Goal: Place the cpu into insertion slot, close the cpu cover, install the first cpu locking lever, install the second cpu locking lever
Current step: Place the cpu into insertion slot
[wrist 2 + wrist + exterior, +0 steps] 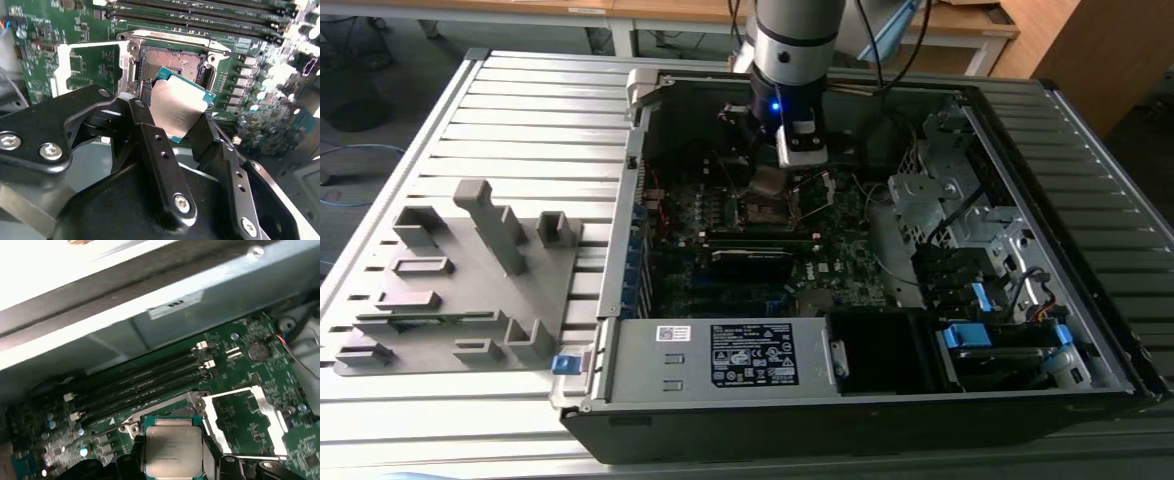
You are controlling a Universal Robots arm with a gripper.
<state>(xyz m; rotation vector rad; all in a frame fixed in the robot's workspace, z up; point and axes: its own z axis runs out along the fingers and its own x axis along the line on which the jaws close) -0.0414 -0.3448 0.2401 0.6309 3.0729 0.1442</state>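
My gripper (pixel 175 127) is shut on the cpu (pixel 180 105), a flat square chip with a dull metal top and a teal edge. Its black fingers (pixel 155 150) clamp two opposite sides. The chip hangs tilted just above the insertion slot (pixel 172 62), whose dark centre lies bare inside a silvery rim. The cpu cover (pixel 90 67) is swung open beside the slot, with green board showing through its opening. The first wrist view shows the cpu (pixel 172 452) in front of the cover (pixel 245 422). In the exterior view the gripper (pixel 767 183) hovers over the slot (pixel 767 208). I cannot tell the locking levers apart.
Long black memory slots (pixel 140 382) run beside the socket, close to the case wall (pixel 150 305). The open computer case (pixel 630 240) lies on a slatted table. A grey fixture block (pixel 467 280) sits at the exterior view's left. The power supply (pixel 720 355) and drive bays (pixel 974 230) crowd the board.
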